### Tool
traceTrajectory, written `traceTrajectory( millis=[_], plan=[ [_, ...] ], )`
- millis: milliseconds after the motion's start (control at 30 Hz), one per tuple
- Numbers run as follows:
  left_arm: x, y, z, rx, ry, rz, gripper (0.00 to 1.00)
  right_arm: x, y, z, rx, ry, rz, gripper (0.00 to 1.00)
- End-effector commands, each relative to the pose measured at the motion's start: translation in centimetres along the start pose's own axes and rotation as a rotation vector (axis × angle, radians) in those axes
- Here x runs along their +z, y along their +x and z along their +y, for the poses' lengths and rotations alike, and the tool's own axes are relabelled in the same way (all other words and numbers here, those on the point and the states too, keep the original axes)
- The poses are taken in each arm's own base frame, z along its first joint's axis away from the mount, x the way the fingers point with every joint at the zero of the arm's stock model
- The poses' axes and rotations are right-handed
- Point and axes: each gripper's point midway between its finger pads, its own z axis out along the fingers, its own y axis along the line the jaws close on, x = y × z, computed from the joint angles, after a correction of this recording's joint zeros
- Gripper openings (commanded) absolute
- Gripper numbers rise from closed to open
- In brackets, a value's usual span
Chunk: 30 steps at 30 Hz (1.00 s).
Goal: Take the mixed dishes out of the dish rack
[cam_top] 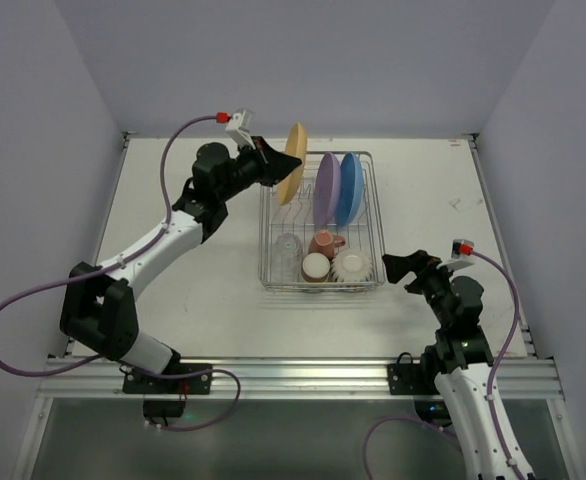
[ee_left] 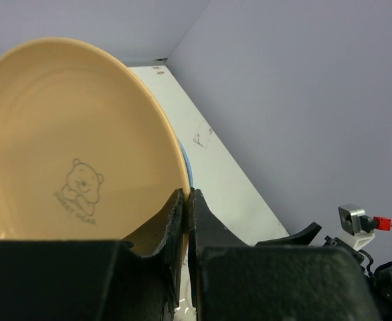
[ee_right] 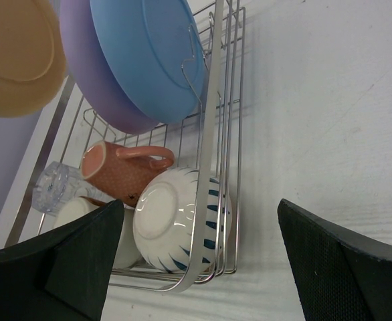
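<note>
Left tool pinches yellow-orange plate by rim, plate on edge over far-left corner of dish rack. Right tool wide, empty, beside rack. Best: carry plate left, clear of purple plate, tilt flat, lower gently onto surface.

shiny wire rack, seemingly matt plates

Top external: high, behind arm bases at 6 o'clock, tilted down across whole table; dish rack dead centre, far off. Left wrist: jammed right against yellow plate, plate filling 9 to 12 o'clock, left gripper fingers at 6, wall toward 2. Right wrist: close beside rack, rolled sideways, right gripper fingers at 5 and 7. Shared: yellow plate in all three; rack interior in top and right wrist.
</note>
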Motion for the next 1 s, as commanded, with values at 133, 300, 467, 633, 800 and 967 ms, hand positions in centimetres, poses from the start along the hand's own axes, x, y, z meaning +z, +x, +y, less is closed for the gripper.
traceTrajectory(
  millis=[133, 300, 467, 633, 800, 967],
  plan=[
    [-2.8, -5.1, -2.5, 0.04, 0.048, -0.099, 0.0, 0.1, -0.8, 1.0, -0.024, -0.041, -0.015, 0.99],
    [-5.4, -5.7, 2.2, 0.014, -0.129, -0.136, 0.0, 0.1, -0.8, 1.1, -0.024, -0.045, -0.012, 0.99],
    [-8.0, -5.9, 6.7, 0.029, -0.387, -0.178, 0.0, 0.1, -0.9, 1.1, -0.024, -0.045, -0.012, 0.99],
    [-11.4, -6.7, 11.0, 0.016, -0.671, -0.276, 0.0, 0.2, -0.8, 1.1, -0.023, -0.043, -0.01, 0.99],
    [-14.0, -6.3, 14.0, 0.017, -0.872, -0.303, 0.0, 0.2, -0.8, 1.1, -0.028, -0.048, -0.009, 0.99],
    [-15.4, -5.6, 16.2, 0.028, -0.996, -0.312, 0.0, 0.2, -0.8, 1.2, -0.026, -0.049, -0.008, 0.98]
  ],
)
